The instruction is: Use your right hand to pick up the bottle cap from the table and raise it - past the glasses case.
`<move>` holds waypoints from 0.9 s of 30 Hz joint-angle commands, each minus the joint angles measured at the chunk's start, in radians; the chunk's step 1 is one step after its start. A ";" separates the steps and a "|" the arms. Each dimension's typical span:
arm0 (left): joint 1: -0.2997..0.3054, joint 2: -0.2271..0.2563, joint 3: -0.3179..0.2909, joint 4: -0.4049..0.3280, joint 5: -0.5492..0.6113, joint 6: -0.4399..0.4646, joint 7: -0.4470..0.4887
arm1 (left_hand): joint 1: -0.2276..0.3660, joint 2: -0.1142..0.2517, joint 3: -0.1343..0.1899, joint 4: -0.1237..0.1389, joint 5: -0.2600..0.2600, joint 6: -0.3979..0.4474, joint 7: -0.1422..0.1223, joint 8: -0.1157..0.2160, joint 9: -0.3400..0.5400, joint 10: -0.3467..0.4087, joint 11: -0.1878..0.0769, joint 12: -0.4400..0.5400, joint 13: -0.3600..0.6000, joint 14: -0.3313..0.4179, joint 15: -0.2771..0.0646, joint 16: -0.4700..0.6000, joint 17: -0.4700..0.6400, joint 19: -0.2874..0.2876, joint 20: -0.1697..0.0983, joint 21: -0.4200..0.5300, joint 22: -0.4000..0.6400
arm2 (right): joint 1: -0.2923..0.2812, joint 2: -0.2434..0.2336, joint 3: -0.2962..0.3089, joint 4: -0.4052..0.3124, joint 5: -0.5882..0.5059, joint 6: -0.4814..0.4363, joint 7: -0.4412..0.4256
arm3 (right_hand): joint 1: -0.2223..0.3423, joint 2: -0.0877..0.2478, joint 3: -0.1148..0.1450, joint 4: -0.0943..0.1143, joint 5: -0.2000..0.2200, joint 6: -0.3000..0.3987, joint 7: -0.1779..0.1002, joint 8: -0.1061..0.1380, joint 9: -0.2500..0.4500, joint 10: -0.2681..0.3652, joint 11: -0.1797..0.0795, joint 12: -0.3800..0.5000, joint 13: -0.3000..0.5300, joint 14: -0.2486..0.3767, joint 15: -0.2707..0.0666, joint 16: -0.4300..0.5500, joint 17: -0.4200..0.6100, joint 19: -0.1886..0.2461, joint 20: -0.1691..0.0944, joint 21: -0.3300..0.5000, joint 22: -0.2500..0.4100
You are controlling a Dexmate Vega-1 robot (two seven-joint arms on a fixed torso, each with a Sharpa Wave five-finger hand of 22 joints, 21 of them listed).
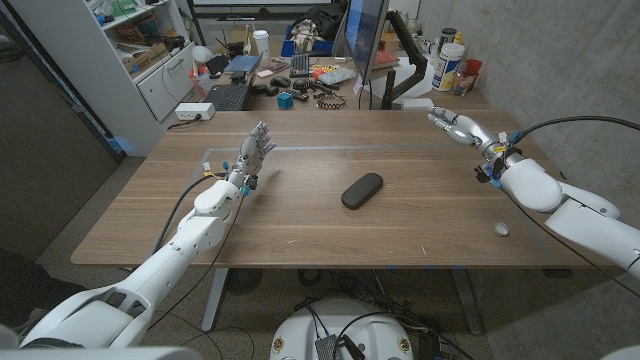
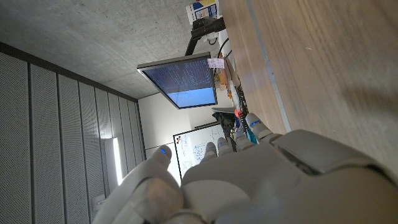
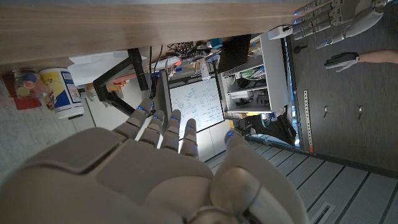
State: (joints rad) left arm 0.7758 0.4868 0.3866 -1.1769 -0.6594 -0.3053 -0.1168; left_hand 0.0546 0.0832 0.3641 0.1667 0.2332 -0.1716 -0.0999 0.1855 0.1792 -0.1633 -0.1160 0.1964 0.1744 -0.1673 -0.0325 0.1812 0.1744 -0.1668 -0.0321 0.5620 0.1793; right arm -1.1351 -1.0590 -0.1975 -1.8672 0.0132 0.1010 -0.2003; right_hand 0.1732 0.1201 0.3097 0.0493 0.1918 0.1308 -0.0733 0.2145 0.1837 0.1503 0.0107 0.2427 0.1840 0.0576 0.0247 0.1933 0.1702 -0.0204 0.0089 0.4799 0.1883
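Note:
A small white bottle cap (image 1: 501, 229) lies on the wooden table (image 1: 330, 220) near its right front edge. A dark oval glasses case (image 1: 361, 190) lies in the middle of the table. My right hand (image 1: 458, 127) hovers over the far right part of the table with fingers stretched out and nothing in it, well behind the cap. My left hand (image 1: 254, 154) is raised over the left side, fingers apart and empty. The right wrist view looks along my right hand (image 3: 161, 168), and the left wrist view along my left hand (image 2: 249, 180).
Beyond the table's far edge stand a monitor (image 1: 363, 40) on an arm, a keyboard (image 1: 228, 96), a power strip (image 1: 194, 111), containers (image 1: 448, 66) and desk clutter. A white shelf unit (image 1: 140, 50) stands at the back left.

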 commanded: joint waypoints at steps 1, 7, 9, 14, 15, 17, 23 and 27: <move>-0.013 -0.007 0.004 0.025 -0.001 -0.006 -0.018 | 0.000 0.062 0.009 -0.001 0.005 -0.012 -0.004 0.007 0.002 0.005 0.000 0.003 0.005 -0.047 -0.081 0.004 0.003 -0.059 -0.115 -0.003 0.001 | -0.127 -0.056 0.110 -0.096 -0.078 -0.075 -0.042 | 0.010 0.002 0.004 -0.008 -0.002 0.012 -0.001 0.003 0.004 0.008 -0.004 0.002 0.001 0.010 0.001 -0.004 0.001 0.006 0.001 -0.004 0.004; -0.018 -0.009 0.005 0.034 -0.001 -0.008 -0.023 | 0.000 0.062 0.009 -0.001 0.005 -0.012 -0.003 0.006 0.002 0.006 0.001 0.003 0.005 -0.047 -0.081 0.004 0.004 -0.058 -0.115 -0.004 0.001 | -0.199 -0.061 0.180 -0.137 -0.119 -0.118 -0.054 | 0.014 0.001 0.005 -0.012 -0.003 0.015 -0.003 0.002 0.004 0.012 -0.006 0.003 0.001 0.012 0.002 -0.005 0.001 0.005 0.005 -0.006 0.004; -0.021 -0.011 0.006 0.038 -0.001 -0.009 -0.026 | 0.000 0.063 0.010 -0.001 0.005 -0.011 -0.003 0.006 0.002 0.006 0.001 0.002 0.005 -0.046 -0.080 0.004 0.004 -0.057 -0.114 -0.005 0.001 | -0.222 -0.057 0.205 -0.147 -0.132 -0.122 -0.056 | 0.014 0.001 0.005 -0.013 -0.003 0.016 -0.003 0.002 0.004 0.013 -0.006 0.003 0.001 0.012 0.000 -0.005 0.001 0.006 0.006 -0.006 0.004; -0.028 -0.015 0.008 0.046 0.000 -0.012 -0.032 | 0.000 0.063 0.010 -0.001 0.005 -0.010 -0.002 0.007 0.002 0.006 0.002 0.002 0.005 -0.046 -0.080 0.004 0.004 -0.056 -0.114 -0.006 0.001 | -0.270 -0.036 0.265 -0.173 -0.166 -0.136 -0.053 | 0.017 0.000 0.006 -0.016 -0.003 0.020 -0.005 0.002 0.004 0.017 -0.007 0.003 0.001 0.015 -0.002 -0.005 0.001 0.008 0.009 -0.007 0.004; -0.029 -0.015 0.009 0.048 0.000 -0.013 -0.033 | 0.000 0.063 0.010 -0.001 0.005 -0.010 -0.003 0.007 0.002 0.006 0.001 0.002 0.005 -0.046 -0.081 0.004 0.004 -0.056 -0.115 -0.006 0.001 | -0.279 -0.031 0.275 -0.178 -0.175 -0.141 -0.052 | 0.018 -0.001 0.006 -0.016 -0.003 0.021 -0.004 0.002 0.004 0.018 -0.006 0.003 0.001 0.017 -0.002 -0.005 0.001 0.009 0.008 -0.006 0.004; -0.030 -0.017 0.008 0.050 -0.002 -0.013 -0.036 | 0.000 0.063 0.010 -0.001 0.005 -0.010 -0.003 0.006 0.002 0.006 0.001 0.002 0.005 -0.046 -0.081 0.004 0.004 -0.056 -0.114 -0.007 0.001 | -0.295 -0.019 0.296 -0.185 -0.192 -0.147 -0.049 | 0.019 -0.001 0.006 -0.018 -0.003 0.023 -0.004 0.002 0.004 0.020 -0.006 0.003 0.001 0.018 -0.002 -0.005 0.001 0.010 0.008 -0.007 0.004; -0.030 -0.021 0.007 0.058 -0.007 -0.016 -0.041 | 0.000 0.062 0.010 -0.001 0.005 -0.009 -0.003 0.006 0.002 0.007 0.002 0.002 0.005 -0.046 -0.081 0.004 0.004 -0.055 -0.113 -0.008 0.002 | -0.340 0.013 0.349 -0.214 -0.260 -0.187 -0.034 | 0.024 0.001 0.009 -0.021 -0.003 0.027 -0.006 0.002 0.004 0.026 -0.015 0.004 0.001 0.022 -0.003 -0.005 0.001 0.013 0.008 -0.007 0.004; -0.033 -0.020 0.006 0.063 -0.006 -0.019 -0.044 | -0.001 0.063 0.010 -0.001 0.005 -0.009 -0.004 0.006 0.002 0.007 0.000 0.002 0.005 -0.046 -0.082 0.003 0.004 -0.055 -0.114 -0.009 0.002 | -0.367 0.040 0.380 -0.232 -0.300 -0.209 -0.022 | 0.028 0.002 0.011 -0.024 -0.003 0.030 -0.006 0.001 0.004 0.028 -0.015 0.004 0.001 0.026 -0.004 -0.004 0.000 0.014 0.009 -0.008 0.004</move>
State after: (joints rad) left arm 0.7500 0.4709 0.3933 -1.1294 -0.6621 -0.3186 -0.1515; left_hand 0.0546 0.0832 0.3641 0.1667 0.2332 -0.1716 -0.0999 0.1855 0.1790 -0.1593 -0.1120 0.1964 0.1744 -0.1673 -0.0325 0.1812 0.1744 -0.1668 -0.0321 0.5545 0.1791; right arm -1.4184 -1.0706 0.0870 -2.0480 -0.1773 -0.0449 -0.2469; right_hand 0.1881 0.1237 0.3177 0.0330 0.1918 0.1505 -0.0822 0.2144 0.1836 0.1681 -0.0071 0.2426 0.1812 0.0720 0.0211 0.1884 0.1675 -0.0132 0.0162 0.4731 0.1883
